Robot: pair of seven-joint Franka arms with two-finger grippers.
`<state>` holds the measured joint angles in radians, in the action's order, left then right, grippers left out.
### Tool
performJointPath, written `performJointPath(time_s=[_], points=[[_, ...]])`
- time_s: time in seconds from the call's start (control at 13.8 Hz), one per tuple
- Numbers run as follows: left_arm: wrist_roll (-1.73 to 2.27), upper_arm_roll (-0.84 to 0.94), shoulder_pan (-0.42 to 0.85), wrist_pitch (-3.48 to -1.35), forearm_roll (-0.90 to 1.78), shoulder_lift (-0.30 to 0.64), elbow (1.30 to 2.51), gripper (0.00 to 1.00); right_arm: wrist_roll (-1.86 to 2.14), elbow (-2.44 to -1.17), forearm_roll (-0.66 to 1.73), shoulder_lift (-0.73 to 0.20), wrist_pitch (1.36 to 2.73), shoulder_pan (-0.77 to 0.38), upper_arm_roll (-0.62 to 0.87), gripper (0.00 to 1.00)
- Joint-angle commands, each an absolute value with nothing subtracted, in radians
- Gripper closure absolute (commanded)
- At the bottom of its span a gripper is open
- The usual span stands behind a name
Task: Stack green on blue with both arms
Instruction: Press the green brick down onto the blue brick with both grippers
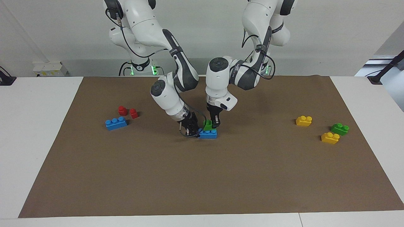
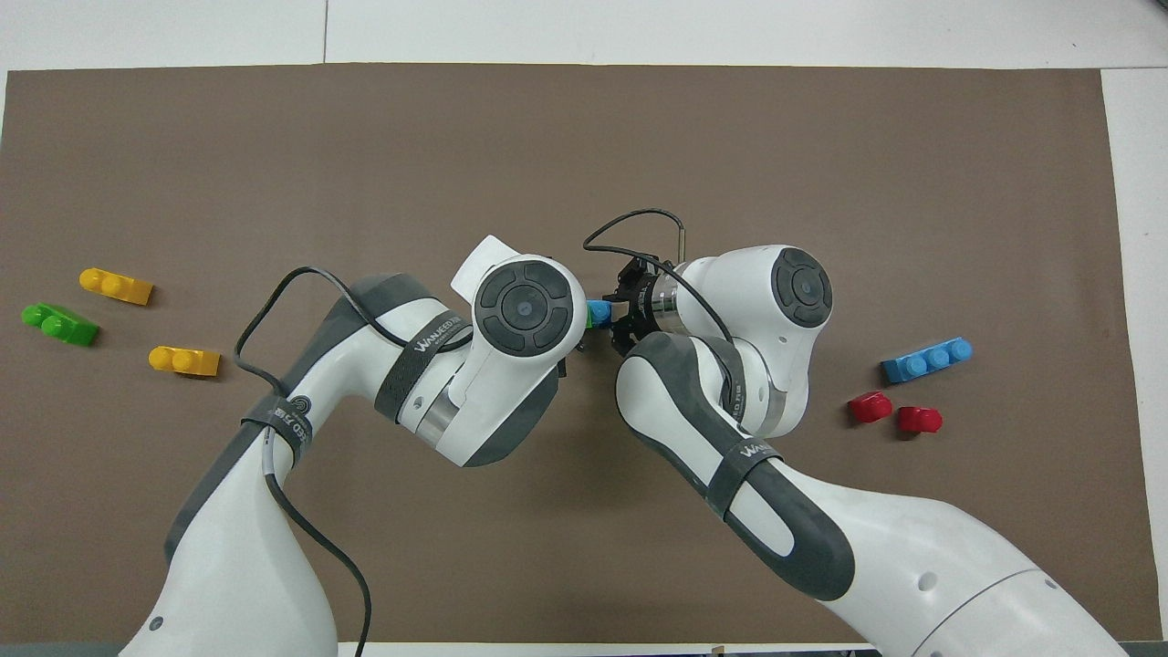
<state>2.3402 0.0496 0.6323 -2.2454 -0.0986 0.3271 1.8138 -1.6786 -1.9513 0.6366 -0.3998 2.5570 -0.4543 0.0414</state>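
Green two-stud brick (image 1: 208, 125) sits on top of the blue three-stud brick (image 1: 208, 134) at the middle of the brown mat (image 1: 202, 176), covering the end of the blue one that lies toward the left arm. The left gripper (image 1: 214, 123) comes down from above with its fingers clamped on the green brick. The right gripper (image 1: 191, 129), angled low over the mat, has its fingers clamped on the end of the blue brick toward the right arm's side, and the brick rests on the mat. In the overhead view the left arm's wrist hides most of the pair, leaving only slivers of green (image 2: 601, 315) and blue (image 2: 594, 307) between the two wrists.

Toward the right arm's end of the desk (image 1: 38, 132) lie a second blue brick (image 1: 116, 123) and two small red pieces (image 1: 127, 111), the red ones nearer to the robots. Toward the left arm's end lie two yellow bricks (image 1: 304, 120) (image 1: 330, 137) and a second green brick (image 1: 340, 128).
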Motion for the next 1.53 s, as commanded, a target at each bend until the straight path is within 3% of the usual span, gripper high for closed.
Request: performJointPath(time_s=[0.0,0.87,0.94,1.02,1.16,1.24,1.31,1.38,1.45], points=[[2.370,0.034,0.644,-2.260,-0.138,0.357,1.801,1.00,-1.683,-1.973,0.655,-0.397,2.580,-0.449,0.043,1.00],[2.356,0.031,0.632,-2.289,-0.210,0.396,1.790,0.98,-1.684,-1.973,0.655,-0.397,2.579,-0.448,0.043,1.00],[2.343,0.031,0.632,-2.287,-0.221,0.397,1.789,0.26,-1.684,-1.973,0.655,-0.397,2.579,-0.446,0.041,1.00],[2.336,0.031,0.634,-2.286,-0.222,0.394,1.789,0.00,-1.684,-1.973,0.655,-0.397,2.577,-0.446,0.041,1.00],[2.332,0.031,0.632,-2.278,-0.224,0.384,1.789,0.00,-1.684,-1.973,0.655,-0.397,2.577,-0.446,0.041,0.98],[2.323,0.029,0.630,-2.276,-0.222,0.365,1.790,0.00,-1.684,-1.973,0.655,-0.397,2.577,-0.446,0.041,0.76],[2.312,0.029,0.617,-2.270,-0.222,0.344,1.792,0.00,-1.684,-1.973,0.655,-0.397,2.576,-0.446,0.041,0.40],[2.297,0.031,0.595,-2.258,-0.222,0.319,1.793,0.00,-1.686,-1.970,0.655,-0.397,2.573,-0.442,0.041,0.24],[2.269,0.031,0.582,-2.240,-0.222,0.295,1.793,0.00,-1.687,-1.965,0.655,-0.397,2.568,-0.434,0.041,0.15]])
